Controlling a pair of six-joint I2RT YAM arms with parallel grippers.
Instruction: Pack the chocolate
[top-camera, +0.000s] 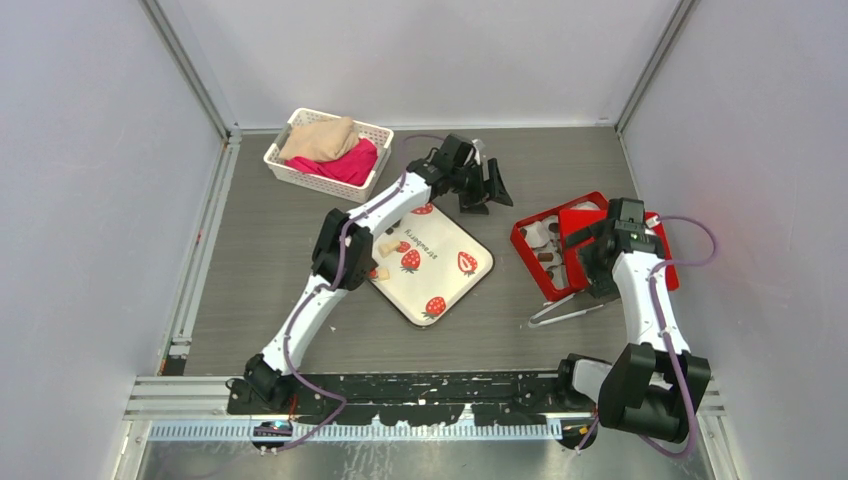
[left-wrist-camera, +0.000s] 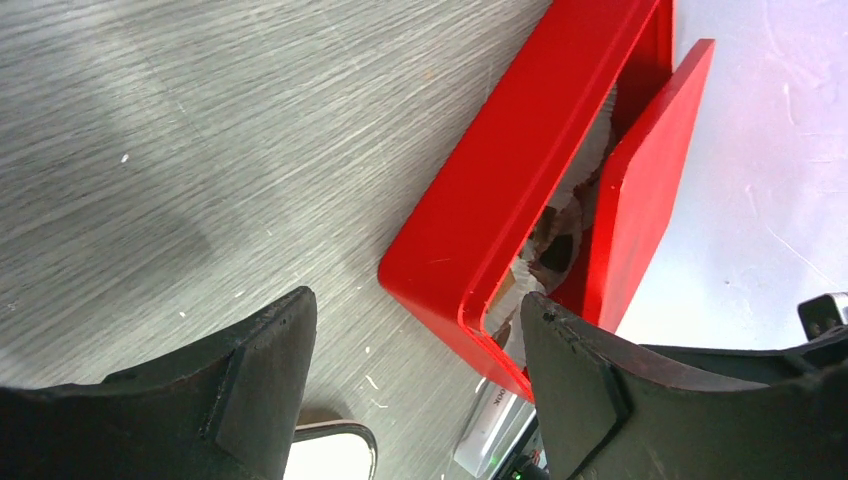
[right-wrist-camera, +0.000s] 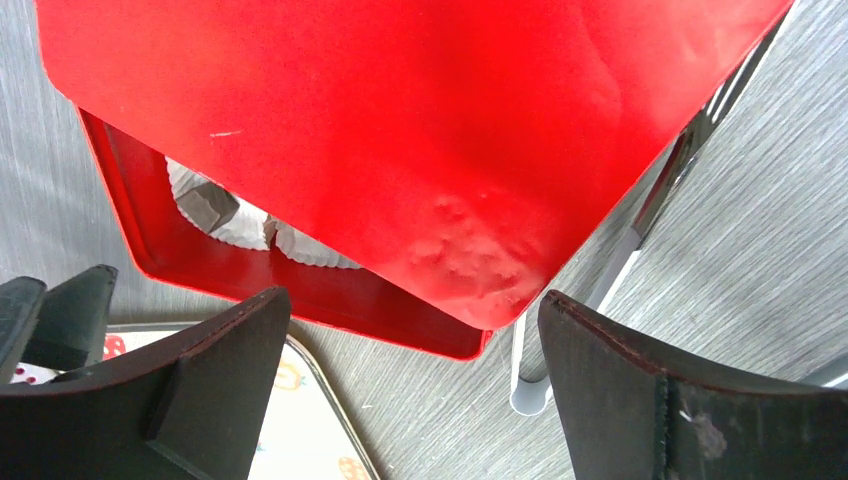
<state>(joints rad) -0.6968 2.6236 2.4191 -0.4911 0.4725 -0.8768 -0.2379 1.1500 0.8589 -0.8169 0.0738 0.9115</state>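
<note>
The chocolate (top-camera: 545, 255) is a few dark brown lumps in white paper cups inside an open red box (top-camera: 528, 262) at the right. One lump shows in the left wrist view (left-wrist-camera: 556, 252). A red lid (top-camera: 585, 222) lies tilted over the box's right half and hides the cups under it. In the right wrist view the lid (right-wrist-camera: 400, 130) fills the top, with cups (right-wrist-camera: 250, 228) showing beneath it. My right gripper (top-camera: 592, 258) hangs open and empty just above the lid's near edge. My left gripper (top-camera: 490, 185) is open and empty over bare table, left of the box (left-wrist-camera: 480, 210).
A strawberry-print tray (top-camera: 440, 265) with small pale lumps (top-camera: 386, 246) lies at the centre under my left arm. Metal tongs (top-camera: 565, 312) lie in front of the box. A white basket (top-camera: 372, 130) of cloths stands at the back left.
</note>
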